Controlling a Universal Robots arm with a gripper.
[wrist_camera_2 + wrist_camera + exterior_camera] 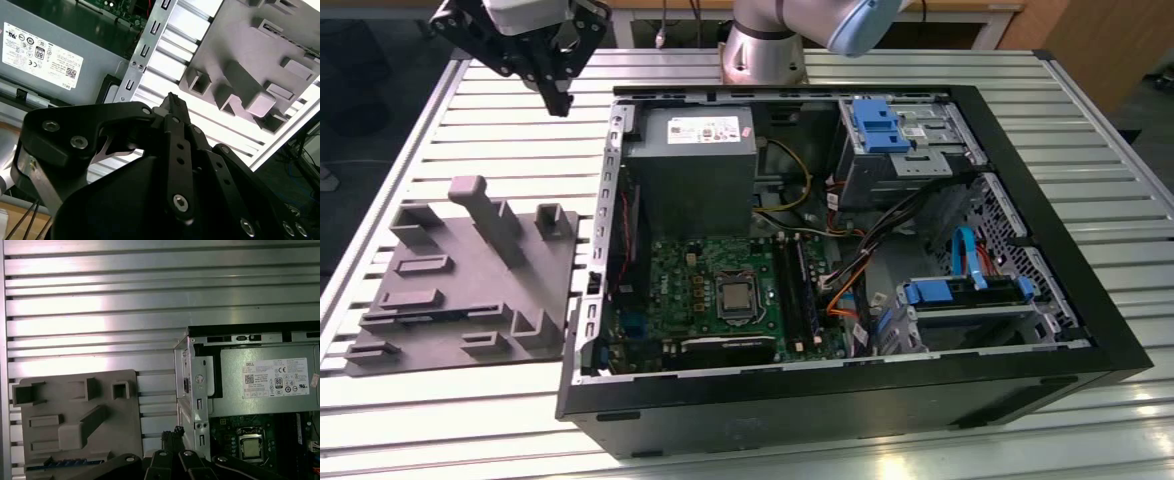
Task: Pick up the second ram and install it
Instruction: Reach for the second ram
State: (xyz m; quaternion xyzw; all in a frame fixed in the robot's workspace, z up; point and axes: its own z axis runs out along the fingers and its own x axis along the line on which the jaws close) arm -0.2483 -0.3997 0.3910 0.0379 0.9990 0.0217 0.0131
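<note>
Gripper (558, 100): hanging over the slatted table (467, 425), near a corner of the open computer case (854, 410); fingers pressing together, gripping nothing.
Second ram (65, 462): standing on edge in the grey holder (60, 405) in the first wrist view, sitting apart from the fingertips.

Bright light glints off the slatted metal table (454, 430).

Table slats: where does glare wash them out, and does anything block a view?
In the second wrist view the table slats blow out white beside the grey fixture, and the gripper blocks the lower part. In the first wrist view bright bands streak them. In the exterior view glare is mild and the computer case is dim inside.
</note>
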